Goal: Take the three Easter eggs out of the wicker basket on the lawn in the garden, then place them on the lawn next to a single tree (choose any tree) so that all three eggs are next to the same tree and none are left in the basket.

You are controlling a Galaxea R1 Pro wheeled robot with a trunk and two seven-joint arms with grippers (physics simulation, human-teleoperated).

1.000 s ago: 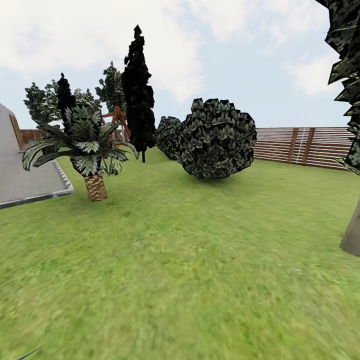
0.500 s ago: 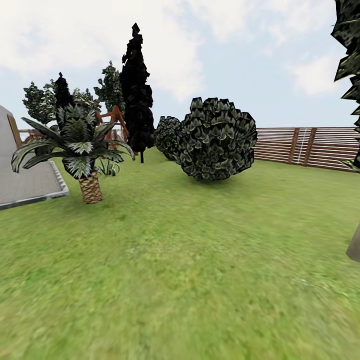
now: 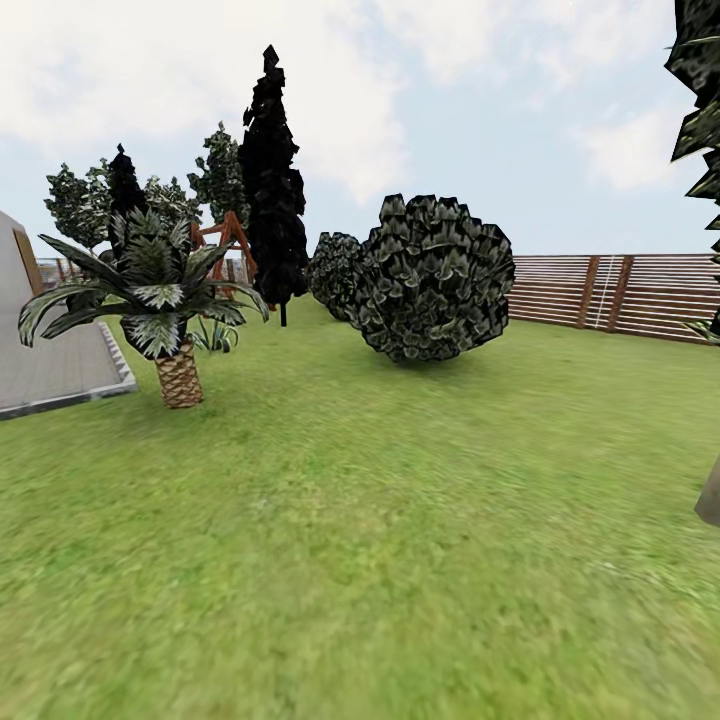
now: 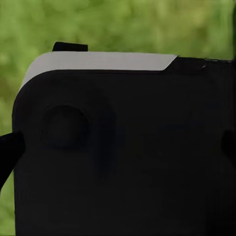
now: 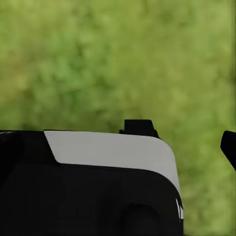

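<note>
Camera shifted slightly; lawn (image 3: 380, 540) meets fence (image 3: 610, 292); either pincer's state I cannot tell.

A black, white-edged robot body panel (image 4: 123, 147) sits close before the left wrist camera; a similar black-and-white panel (image 5: 88, 182) sits before the right. Neither gripper's state is discernible.
</note>
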